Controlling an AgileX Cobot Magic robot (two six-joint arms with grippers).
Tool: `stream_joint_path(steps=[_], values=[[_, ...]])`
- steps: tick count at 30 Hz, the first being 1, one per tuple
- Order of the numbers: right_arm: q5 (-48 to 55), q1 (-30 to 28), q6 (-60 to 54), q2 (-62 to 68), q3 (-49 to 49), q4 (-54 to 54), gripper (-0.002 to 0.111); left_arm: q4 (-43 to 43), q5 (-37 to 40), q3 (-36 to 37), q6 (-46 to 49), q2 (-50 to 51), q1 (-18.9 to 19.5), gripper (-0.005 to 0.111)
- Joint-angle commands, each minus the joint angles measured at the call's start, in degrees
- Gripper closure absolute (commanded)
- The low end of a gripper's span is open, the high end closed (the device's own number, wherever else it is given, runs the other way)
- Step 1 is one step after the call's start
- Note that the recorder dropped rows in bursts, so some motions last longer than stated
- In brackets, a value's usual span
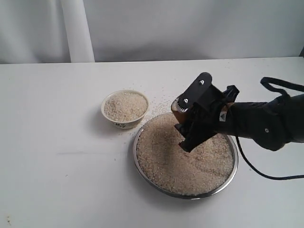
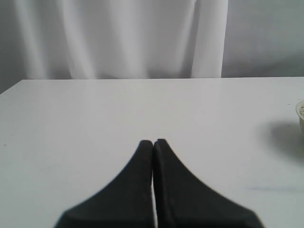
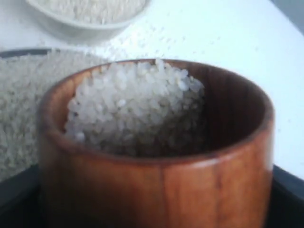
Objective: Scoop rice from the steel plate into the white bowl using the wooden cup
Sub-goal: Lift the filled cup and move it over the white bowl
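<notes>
My right gripper [image 1: 186, 119] is shut on the wooden cup [image 1: 179, 110], holding it above the far rim of the steel plate [image 1: 229, 178]. Seen close in the right wrist view, the wooden cup [image 3: 190, 190] is reddish-brown and holds a heap of white rice [image 3: 135, 107]. More rice [image 1: 183, 159] fills the plate. The white bowl [image 1: 125, 109] stands just left of the plate and behind it, full of rice; its edge [image 2: 300, 114] shows in the left wrist view. My left gripper [image 2: 153, 141] is shut and empty over bare table.
Loose grains [image 1: 159, 100] lie scattered on the white table [image 1: 57, 156] between bowl and plate. A black cable [image 1: 259, 168] trails right of the plate. A pale curtain [image 1: 76, 28] hangs behind the table's far edge.
</notes>
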Motion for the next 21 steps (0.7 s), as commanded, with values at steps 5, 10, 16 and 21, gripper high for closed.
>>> stream_joint_path(steps=[5,10,16,21], values=[[1.49,0.13,1.61,-3.86,-6.43,-1.49,0.108,0.02,-0.33,0.09,-0.22,-0.14,-0.15,0.107],[11.52,3.3,1.42,-0.71,-19.06,-3.46,0.108,0.02,-0.33,0.09,-0.22,-0.14,-0.15,0.107],[26.88,5.64,0.99,9.46,-38.02,-7.08,0.108,0.02,-0.33,0.09,-0.22,-0.14,-0.15,0.107],[37.06,7.0,0.99,17.5,-50.07,-12.1,0.108,0.02,-0.33,0.09,-0.22,-0.14,-0.15,0.107]])
